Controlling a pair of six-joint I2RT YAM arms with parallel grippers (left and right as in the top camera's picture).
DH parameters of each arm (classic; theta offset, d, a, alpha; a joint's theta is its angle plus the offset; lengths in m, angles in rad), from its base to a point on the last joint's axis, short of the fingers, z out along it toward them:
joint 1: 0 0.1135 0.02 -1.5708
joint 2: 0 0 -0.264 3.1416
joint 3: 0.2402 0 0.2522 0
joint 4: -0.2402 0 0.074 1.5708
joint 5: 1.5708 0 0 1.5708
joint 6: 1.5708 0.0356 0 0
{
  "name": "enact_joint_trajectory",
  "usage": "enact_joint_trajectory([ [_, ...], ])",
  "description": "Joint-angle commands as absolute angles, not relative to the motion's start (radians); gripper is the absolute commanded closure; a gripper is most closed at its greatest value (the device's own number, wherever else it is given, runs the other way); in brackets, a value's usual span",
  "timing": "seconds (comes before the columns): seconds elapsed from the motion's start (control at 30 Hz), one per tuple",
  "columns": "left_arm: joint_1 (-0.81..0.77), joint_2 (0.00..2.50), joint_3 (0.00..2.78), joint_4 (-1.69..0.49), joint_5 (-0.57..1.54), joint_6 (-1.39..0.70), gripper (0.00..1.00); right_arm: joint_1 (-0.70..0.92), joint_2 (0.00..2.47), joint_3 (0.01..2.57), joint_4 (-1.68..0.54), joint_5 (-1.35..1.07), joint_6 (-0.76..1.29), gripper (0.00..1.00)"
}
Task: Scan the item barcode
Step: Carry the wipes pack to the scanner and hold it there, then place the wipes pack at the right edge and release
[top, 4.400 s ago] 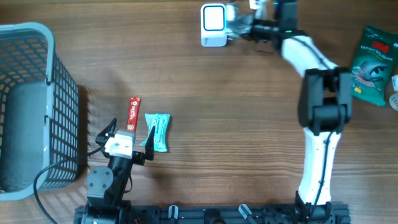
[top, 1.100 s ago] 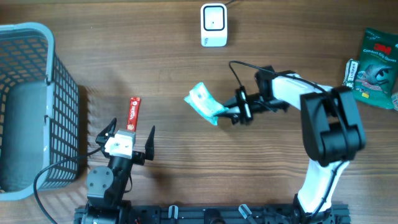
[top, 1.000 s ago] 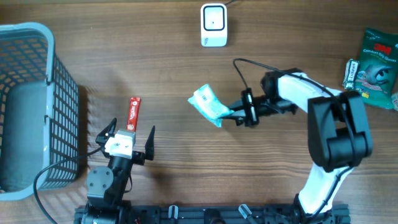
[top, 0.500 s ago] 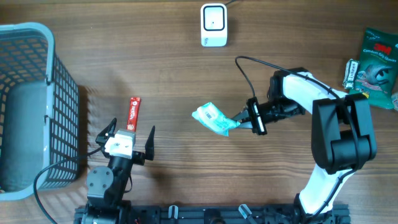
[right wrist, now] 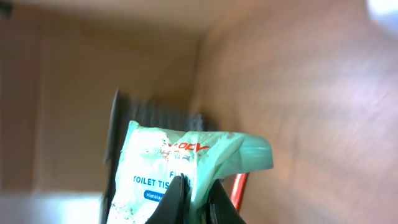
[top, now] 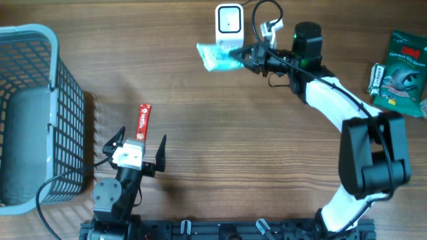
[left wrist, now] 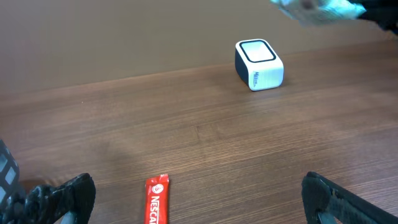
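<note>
**Packet carried from mid-table to the scanner**

Half a second ago the right gripper [top: 245, 59] held the tissue packet [top: 215, 55] over the middle of the table. Now the arm is stretched to the far edge. The packet hangs in the air just beside the white scanner [top: 229, 27], overlapping its lower left corner in the overhead view.

Judgement: transport is done and the presenting step is under way. Whether the barcode faces the scanner window cannot be told.

Right fingers are clamped on one end of the packet. The wrist view shows the printed face [right wrist: 177, 165] turned toward that camera.

Orientation from overhead: the long axis runs roughly left–right. The free end points left, away from the gripper, and the pinched end points right. The left wrist view shows it only as a blur [left wrist: 317, 9].

The left gripper [top: 138, 142] rests near the table edge, fingers wide apart and holding nothing, with the red coffee stick [top: 143, 119] just ahead of it.
</note>
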State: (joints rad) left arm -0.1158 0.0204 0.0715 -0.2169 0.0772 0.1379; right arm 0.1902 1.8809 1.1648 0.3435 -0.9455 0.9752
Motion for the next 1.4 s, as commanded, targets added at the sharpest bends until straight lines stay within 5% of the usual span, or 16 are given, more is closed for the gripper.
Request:
enact_joint_trajectory([
  [0.0,-0.116,0.016,0.065,-0.213,0.086,0.150,0.00,0.234,1.849,1.172,0.344,-0.452,0.943,0.95],
  [0.27,-0.116,0.016,0.065,-0.213,0.086,0.150,0.00,0.307,1.891,1.193,0.435,0.134,0.945,0.95],
  [0.57,-0.116,0.016,0.065,-0.213,0.086,0.150,0.00,0.315,2.244,1.554,0.390,0.098,0.949,0.95],
  [0.77,-0.116,0.016,0.065,-0.213,0.086,0.150,0.00,0.313,2.243,1.600,0.324,0.091,0.856,0.96],
  [0.97,-0.116,0.016,0.065,-0.213,0.086,0.150,0.00,0.205,1.953,1.600,-0.176,0.151,0.747,0.95],
  [1.17,-0.116,0.016,0.065,-0.213,0.086,0.150,0.00,-0.051,1.721,1.596,-0.930,0.688,0.791,0.96],
  [1.37,-0.116,0.016,0.065,-0.213,0.086,0.150,0.00,-0.367,1.789,1.386,-0.912,0.588,0.926,0.96],
])
